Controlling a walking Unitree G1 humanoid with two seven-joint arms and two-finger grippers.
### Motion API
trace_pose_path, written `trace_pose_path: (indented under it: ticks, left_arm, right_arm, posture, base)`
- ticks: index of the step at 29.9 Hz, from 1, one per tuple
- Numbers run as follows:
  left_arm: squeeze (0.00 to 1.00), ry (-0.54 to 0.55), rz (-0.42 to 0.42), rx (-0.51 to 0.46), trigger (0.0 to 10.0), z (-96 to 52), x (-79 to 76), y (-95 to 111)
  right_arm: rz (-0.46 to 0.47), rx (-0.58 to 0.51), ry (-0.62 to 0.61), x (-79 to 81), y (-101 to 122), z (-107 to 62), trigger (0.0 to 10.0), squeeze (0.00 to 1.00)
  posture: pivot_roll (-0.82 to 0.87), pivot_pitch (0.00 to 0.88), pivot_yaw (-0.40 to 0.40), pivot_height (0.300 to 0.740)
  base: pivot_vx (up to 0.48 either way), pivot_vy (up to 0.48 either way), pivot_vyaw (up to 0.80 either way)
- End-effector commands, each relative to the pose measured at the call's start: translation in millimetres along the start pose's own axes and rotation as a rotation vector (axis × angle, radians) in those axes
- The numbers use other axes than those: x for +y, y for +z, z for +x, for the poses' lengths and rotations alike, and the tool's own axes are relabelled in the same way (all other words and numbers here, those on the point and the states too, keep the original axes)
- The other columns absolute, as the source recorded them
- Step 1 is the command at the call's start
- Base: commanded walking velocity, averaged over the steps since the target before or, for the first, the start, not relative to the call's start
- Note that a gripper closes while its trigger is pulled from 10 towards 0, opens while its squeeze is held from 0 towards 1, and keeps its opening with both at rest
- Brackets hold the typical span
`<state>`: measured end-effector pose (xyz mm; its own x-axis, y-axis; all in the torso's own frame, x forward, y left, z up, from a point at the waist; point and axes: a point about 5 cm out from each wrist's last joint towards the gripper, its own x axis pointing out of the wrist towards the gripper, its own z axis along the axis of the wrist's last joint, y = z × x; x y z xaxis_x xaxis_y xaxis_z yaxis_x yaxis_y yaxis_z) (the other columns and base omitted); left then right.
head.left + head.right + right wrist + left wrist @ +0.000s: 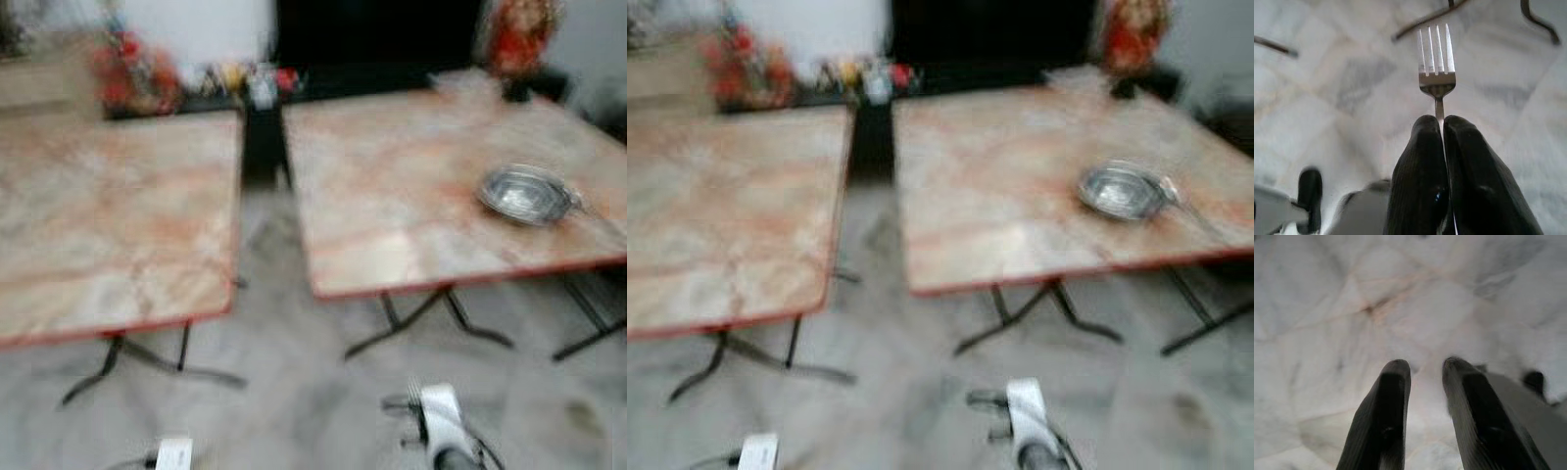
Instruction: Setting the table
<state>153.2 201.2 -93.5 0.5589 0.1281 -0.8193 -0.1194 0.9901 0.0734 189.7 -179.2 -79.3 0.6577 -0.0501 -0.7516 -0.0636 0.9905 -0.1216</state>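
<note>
A silver fork (1436,63) sticks out from between the black fingers of my right gripper (1442,120), which is shut on its handle; the tines point away over the floor. In the head views that arm (441,421) hangs low above the floor in front of the right table. A shiny metal bowl (525,193) with a utensil (596,212) beside it lies near the middle of the right marble table (392,186). My left gripper (1422,367) hangs over the pale floor tiles, fingers a little apart with nothing between them.
A second marble table (108,215) stands on the left, with a narrow gap (263,196) between the two. Red flowers (132,69) and small items (255,83) line a dark shelf at the back. Black metal table legs (426,318) spread across the floor.
</note>
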Motion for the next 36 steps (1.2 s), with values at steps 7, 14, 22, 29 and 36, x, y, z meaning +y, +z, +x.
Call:
trace_pose_path:
  ticks: [7,14,22,29,36]
  left_arm:
    - [0.0,0.0,-0.001,0.0,10.0,-0.2,-0.1,-0.6]
    - [0.0,0.002,-0.007,-0.008,10.0,0.3,0.2,2.0]
    - [0.0,0.002,-0.019,-0.008,10.0,0.3,-0.7,1.8]
    - [0.0,0.006,-0.03,-0.013,10.0,0.3,0.5,2.1]
    - [0.0,0.001,-0.059,-0.026,10.0,0.1,0.7,3.2]
  right_arm:
    - [0.022,-0.017,0.002,-1.4,7.1,1.8,10.0,0.0]
    - [0.028,-0.012,0.008,-1.2,6.6,1.8,10.0,0.0]
    - [0.097,-0.008,0.004,-2.0,8.8,2.7,10.0,0.0]
    - [0.095,-0.009,0.007,-1.0,10.3,3.1,10.0,0.0]
    - [0.097,-0.001,0.016,0.7,10.4,3.4,10.0,0.0]
  posture:
    - [-0.04,0.0,0.046,0.732]
    - [-0.04,0.0,0.042,0.732]
    - [-0.03,0.0,0.036,0.732]
    - [-0.03,0.0,0.035,0.732]
    - [-0.03,0.0,0.035,0.732]
  base:
    - [0.0,-0.344,0.0]
    - [0.0,-0.326,0.0]
    - [0.03,-0.288,0.0]
    - [0.138,-0.073,0.0]
    - [0.0,0.0,0.0]
